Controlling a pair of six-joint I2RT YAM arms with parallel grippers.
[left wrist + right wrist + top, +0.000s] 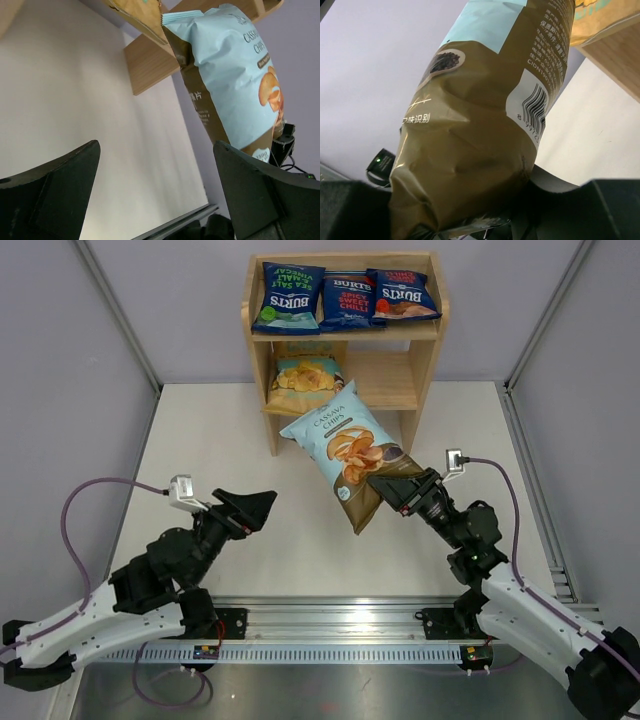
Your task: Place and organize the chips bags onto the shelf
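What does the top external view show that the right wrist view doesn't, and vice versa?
Only top external: three Burts bags on top of the shelf, and the left gripper, open and empty. Only right wrist: the barcode on the brown back of the light-blue-and-brown bag. Both: that bag held in the right gripper, a bit of shelf wood, and part of the tan bag.
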